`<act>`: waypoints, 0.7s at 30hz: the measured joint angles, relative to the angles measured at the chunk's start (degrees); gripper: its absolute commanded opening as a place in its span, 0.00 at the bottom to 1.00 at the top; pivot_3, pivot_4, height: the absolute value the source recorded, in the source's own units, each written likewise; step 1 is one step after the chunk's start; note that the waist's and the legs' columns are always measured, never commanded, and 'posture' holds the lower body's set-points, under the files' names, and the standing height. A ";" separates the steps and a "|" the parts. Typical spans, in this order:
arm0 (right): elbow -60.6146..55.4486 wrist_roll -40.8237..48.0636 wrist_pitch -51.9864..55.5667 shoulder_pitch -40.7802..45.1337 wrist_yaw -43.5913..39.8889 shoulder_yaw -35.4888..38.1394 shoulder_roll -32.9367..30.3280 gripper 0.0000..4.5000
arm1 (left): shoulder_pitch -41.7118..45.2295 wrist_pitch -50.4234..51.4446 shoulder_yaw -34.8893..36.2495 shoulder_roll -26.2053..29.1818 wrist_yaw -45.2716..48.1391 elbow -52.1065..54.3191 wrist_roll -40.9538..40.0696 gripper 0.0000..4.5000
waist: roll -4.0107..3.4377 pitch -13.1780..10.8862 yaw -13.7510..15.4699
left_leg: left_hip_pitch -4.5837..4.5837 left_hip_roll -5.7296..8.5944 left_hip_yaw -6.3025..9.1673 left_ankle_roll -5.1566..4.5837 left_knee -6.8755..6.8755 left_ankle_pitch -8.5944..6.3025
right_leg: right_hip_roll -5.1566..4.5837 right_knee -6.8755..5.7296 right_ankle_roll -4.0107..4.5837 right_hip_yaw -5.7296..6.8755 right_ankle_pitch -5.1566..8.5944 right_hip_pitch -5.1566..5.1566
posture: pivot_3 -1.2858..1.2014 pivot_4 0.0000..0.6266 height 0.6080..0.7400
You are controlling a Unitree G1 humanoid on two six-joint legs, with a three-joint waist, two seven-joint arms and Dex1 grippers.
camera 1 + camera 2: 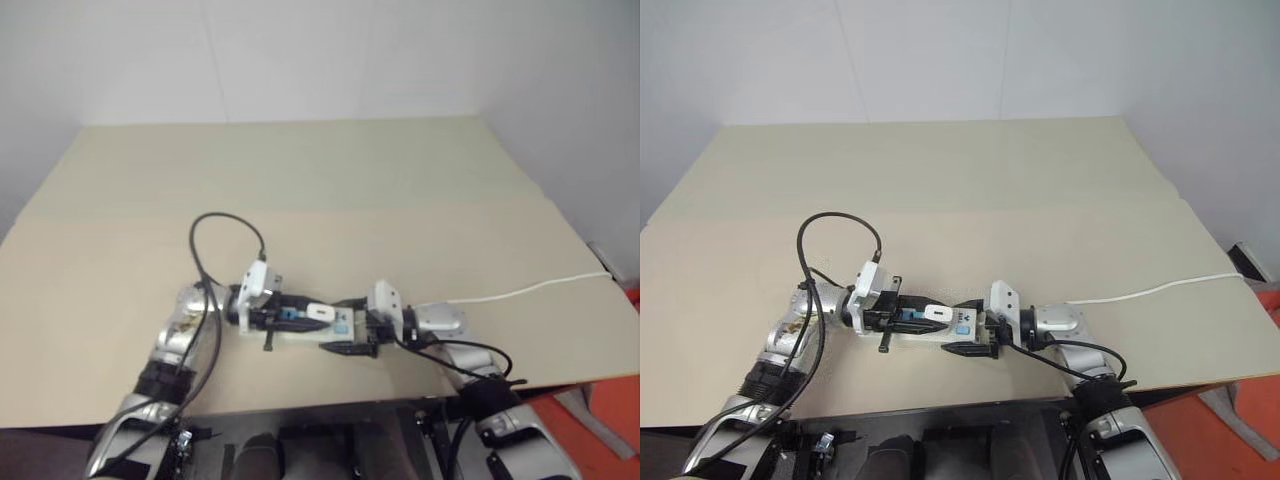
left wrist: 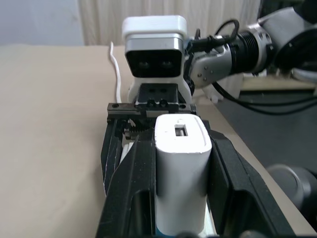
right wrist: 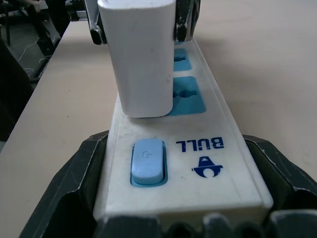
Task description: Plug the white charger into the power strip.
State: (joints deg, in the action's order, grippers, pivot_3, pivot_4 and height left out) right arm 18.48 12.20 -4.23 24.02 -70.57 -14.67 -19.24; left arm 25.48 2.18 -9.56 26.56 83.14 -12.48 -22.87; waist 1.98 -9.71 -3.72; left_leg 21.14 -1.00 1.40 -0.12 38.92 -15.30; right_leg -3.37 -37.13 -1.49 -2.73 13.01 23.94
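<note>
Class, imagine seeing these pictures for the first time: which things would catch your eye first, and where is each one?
Near the table's front edge, the two grippers meet over the power strip. The right gripper clasps its switch end, and the left gripper is shut on the white charger, held against the strip's blue sockets. A thin white cord trails off to the right.

I counted one charger (image 3: 141, 59) and one strip (image 3: 198, 163) on one table (image 1: 350, 180). The strip carried one blue switch (image 3: 147, 161) and two blue sockets I could see — a third I couldn't confirm. Two grippers — left (image 1: 902, 315), right (image 1: 975, 338) — and one white cord (image 1: 530, 290).
</note>
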 measured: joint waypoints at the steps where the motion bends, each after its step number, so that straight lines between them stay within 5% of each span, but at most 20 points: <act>1: 0.00 0.02 0.00 0.06 0.05 -0.16 0.01 0.77 | -0.16 0.07 -0.02 0.54 0.00 0.43 0.00 0.22 | 0.00 0.00 -0.14 | 0.00 0.00 0.00 0.00 -0.01 0.00 | 0.00 0.00 0.00 0.00 0.00 0.00 | 0.52 0.24 1.00; 21: 0.89 0.25 -0.09 1.02 0.01 -1.54 0.13 0.77 | -2.11 0.40 -2.28 5.84 -2.87 3.96 -0.20 0.22 | -0.09 0.06 -0.35 | -0.11 -0.05 -0.04 0.00 -0.09 0.00 | 0.04 0.00 0.02 -0.07 0.01 -0.02 | 0.52 0.24 1.00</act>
State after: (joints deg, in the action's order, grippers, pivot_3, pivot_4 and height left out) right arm 19.37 12.45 -4.32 25.04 -70.56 -16.21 -19.11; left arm 23.37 2.58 -11.83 32.40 80.27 -8.53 -23.07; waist 1.89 -9.65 -4.06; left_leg 21.03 -1.05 1.37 -0.13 38.83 -15.30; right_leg -3.33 -37.13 -1.47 -2.80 13.03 23.92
